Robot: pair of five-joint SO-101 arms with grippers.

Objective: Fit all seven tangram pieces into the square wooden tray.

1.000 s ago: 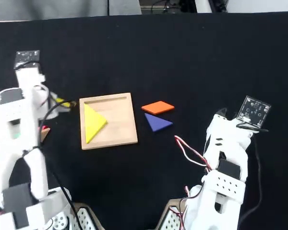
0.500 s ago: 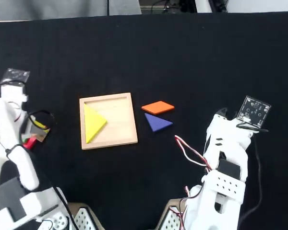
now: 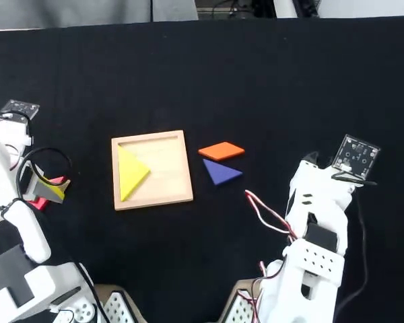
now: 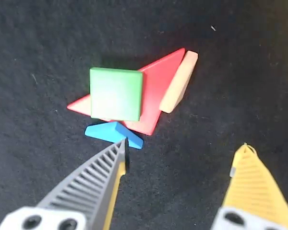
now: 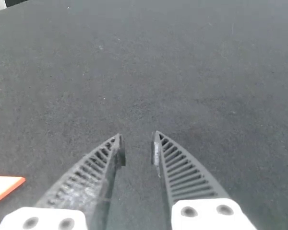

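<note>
High view: wooden tray (image 3: 178, 145) centre-left, yellow triangle (image 3: 130, 172) inside; orange piece (image 3: 221, 151) and blue triangle (image 3: 221, 172) just right of it on the bench (image 3: 256, 81). Left wrist view: left jaws wide open over green square (image 4: 116, 94) stacked on red triangle (image 4: 156, 91), centre frame; closing could drag both. Right wrist view: right jaws slightly parted, empty.
</note>
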